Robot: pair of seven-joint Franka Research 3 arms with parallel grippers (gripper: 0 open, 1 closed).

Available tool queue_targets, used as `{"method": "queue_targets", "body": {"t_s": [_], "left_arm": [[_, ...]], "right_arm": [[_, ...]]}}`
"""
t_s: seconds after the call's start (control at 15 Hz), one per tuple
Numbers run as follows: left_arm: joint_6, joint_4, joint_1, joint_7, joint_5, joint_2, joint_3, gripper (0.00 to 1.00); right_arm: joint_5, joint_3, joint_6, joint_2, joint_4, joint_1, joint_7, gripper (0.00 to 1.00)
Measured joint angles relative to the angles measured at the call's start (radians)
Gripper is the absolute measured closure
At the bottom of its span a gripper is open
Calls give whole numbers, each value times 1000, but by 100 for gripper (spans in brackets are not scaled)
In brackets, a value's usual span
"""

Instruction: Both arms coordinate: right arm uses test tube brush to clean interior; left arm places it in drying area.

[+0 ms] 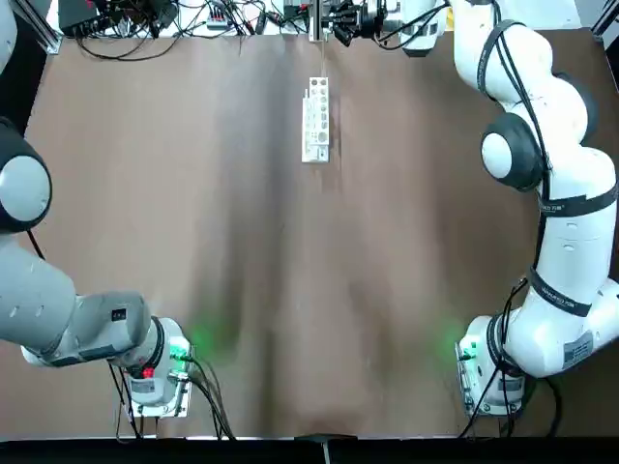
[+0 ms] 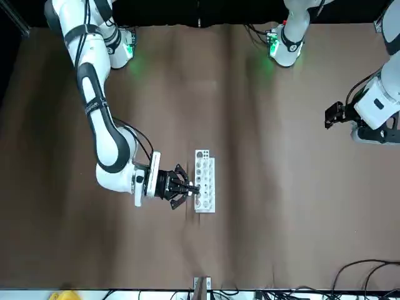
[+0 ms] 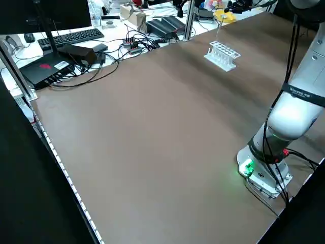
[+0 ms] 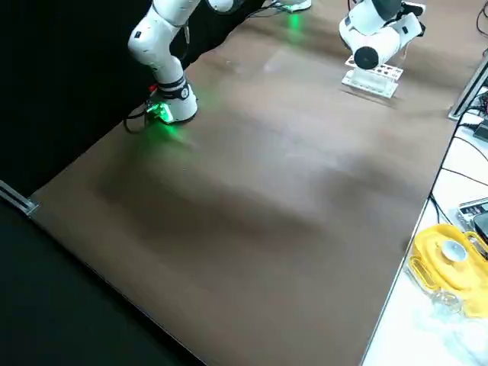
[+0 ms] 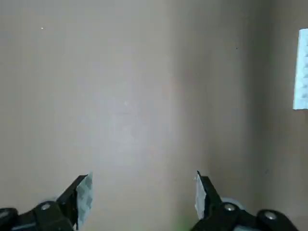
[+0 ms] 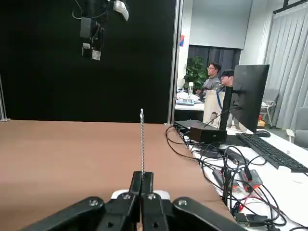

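Observation:
My right gripper (image 6: 142, 185) is shut on the test tube brush (image 6: 142, 139), a thin twisted wire that sticks straight out from the fingertips. In the front view this gripper (image 2: 191, 187) sits level, right beside the drying area (image 2: 204, 181), a narrow white rack with rows of holes. From overhead the rack (image 1: 316, 121) stands at the table's far middle, with the right gripper (image 1: 337, 17) beyond its far end. My left gripper (image 5: 142, 192) hangs open over bare table with nothing between its fingers, and the rack (image 5: 302, 70) shows off to one side. The left arm (image 1: 58, 319) stays on its own side.
Cables (image 1: 164, 24), a keyboard (image 3: 71, 36) and boxes crowd the bench past the table's far edge. A yellow object (image 4: 450, 259) lies off the table's edge in the right side view. People (image 6: 219, 79) sit at desks in the room behind.

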Motion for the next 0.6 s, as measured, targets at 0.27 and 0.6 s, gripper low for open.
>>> {"method": "queue_targets", "body": {"t_s": [0.27, 0.6], "left_arm": [[0, -3, 0, 0, 0, 0, 0, 0], [0, -7, 0, 0, 0, 0, -1, 0]], "right_arm": [[0, 1, -1, 3, -8, 2, -21, 97], [0, 1, -1, 28, -11, 2, -55, 97]]}}
